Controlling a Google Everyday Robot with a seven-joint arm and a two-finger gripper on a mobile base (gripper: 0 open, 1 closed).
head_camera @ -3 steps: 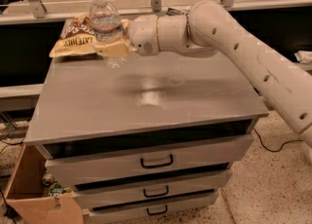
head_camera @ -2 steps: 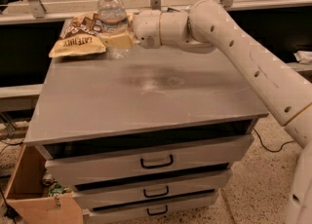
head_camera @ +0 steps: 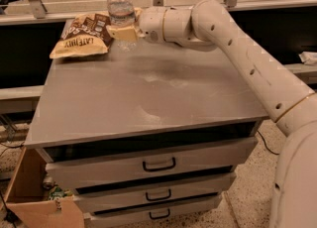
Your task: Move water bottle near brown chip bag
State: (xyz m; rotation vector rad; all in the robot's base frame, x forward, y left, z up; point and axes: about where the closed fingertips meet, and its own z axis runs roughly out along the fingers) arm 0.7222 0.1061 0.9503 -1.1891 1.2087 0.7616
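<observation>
**Bottle point(head_camera: 120, 8) held beside the bag point(head_camera: 81, 36)**

It is held upright at the far left corner of the table point(head_camera: 148, 98), just right of the bag, its base still well above the top. The gripper point(head_camera: 122, 32) pinches its lower half from the right, so the arm reaches across without crushing the bag. Judging by this, only lowering and release remain.

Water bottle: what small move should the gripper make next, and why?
Probably lower it straight down until it surely stands on the table. The gripper holds the water bottle upright at the far left corner, right beside the brown chip bag, so it seems near enough already.
</observation>
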